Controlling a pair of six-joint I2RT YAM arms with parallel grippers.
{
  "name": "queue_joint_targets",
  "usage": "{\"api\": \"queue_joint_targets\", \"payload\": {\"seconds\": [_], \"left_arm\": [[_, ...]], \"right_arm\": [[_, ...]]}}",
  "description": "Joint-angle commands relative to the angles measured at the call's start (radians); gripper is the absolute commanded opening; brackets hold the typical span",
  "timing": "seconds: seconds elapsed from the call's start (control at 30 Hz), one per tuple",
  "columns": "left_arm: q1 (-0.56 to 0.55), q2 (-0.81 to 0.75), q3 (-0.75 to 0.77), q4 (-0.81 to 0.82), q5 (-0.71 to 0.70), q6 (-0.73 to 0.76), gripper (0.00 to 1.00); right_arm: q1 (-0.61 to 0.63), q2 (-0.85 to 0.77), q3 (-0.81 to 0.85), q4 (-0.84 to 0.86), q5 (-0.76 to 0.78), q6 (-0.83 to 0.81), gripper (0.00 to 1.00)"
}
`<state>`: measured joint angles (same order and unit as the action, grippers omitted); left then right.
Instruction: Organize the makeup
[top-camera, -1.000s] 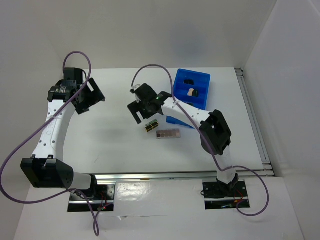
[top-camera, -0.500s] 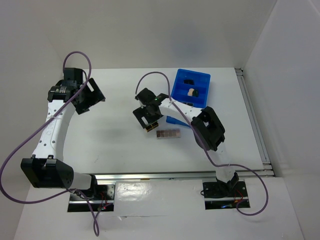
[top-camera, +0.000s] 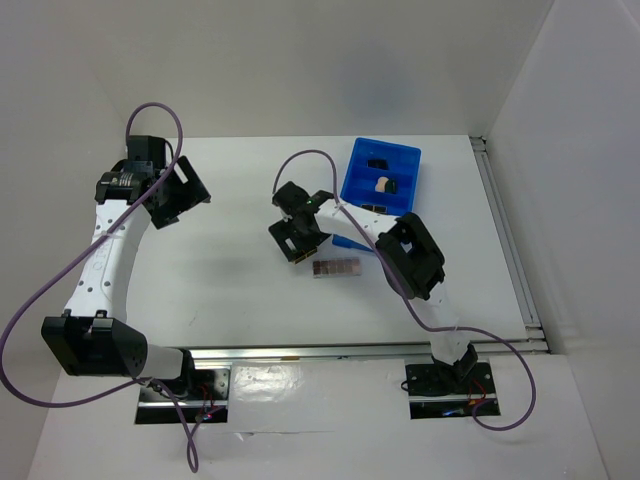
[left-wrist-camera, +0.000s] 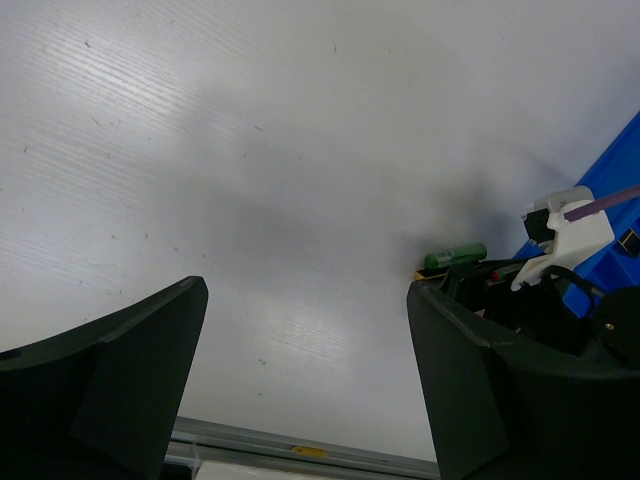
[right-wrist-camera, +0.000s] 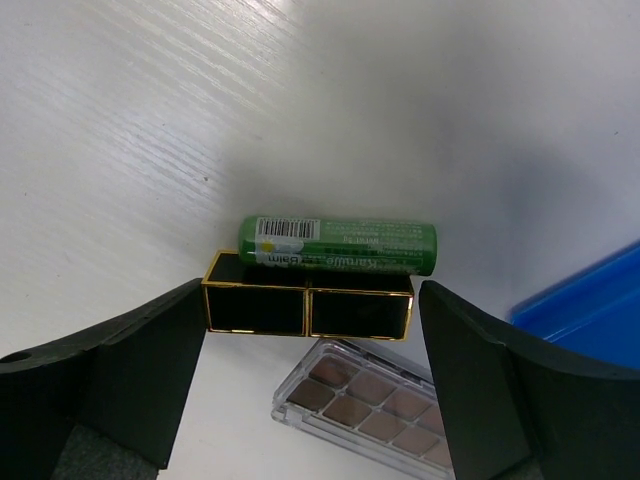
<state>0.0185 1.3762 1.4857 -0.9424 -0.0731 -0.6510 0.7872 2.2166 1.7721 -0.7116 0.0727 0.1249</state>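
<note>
One black-gold lipstick (right-wrist-camera: 307, 308) framed by wide-spread right pincer (right-wrist-camera: 310, 345), green tube (right-wrist-camera: 340, 246) touching it

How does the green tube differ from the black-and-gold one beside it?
The green tube is round and carries a printed barcode label; the black-gold lipstick is square-edged, glossy and unlabelled. The lipstick has gold trim and a seam mid-length; the green tube shows neither. Both lie flat on the table, side by side and parallel.
</note>
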Motion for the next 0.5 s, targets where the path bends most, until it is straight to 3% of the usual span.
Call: {"api": "queue_joint_targets", "payload": {"seconds": [0.0, 0.17, 0.23, 0.47], "left_arm": [[0.006, -0.023, 0.019, 0.007, -0.005, 0.022, 0.95], [0.006, -0.023, 0.019, 0.007, -0.005, 0.022, 0.95], [0.006, -0.023, 0.019, 0.007, -0.005, 0.022, 0.95], [0.006, -0.023, 0.01, 0.007, -0.005, 0.022, 0.95]], "right_arm": [[0.003, 0.003, -0.013, -0.005, 0.007, 0.016, 0.9], [0.012, 0.003, -0.013, -0.005, 0.007, 0.027, 0.84], [0.012, 0.003, -0.013, -0.017, 0.03, 0.027, 0.76], [0.032, -0.112, 0.067, -0.055, 0.085, 0.036, 0.66]]}}
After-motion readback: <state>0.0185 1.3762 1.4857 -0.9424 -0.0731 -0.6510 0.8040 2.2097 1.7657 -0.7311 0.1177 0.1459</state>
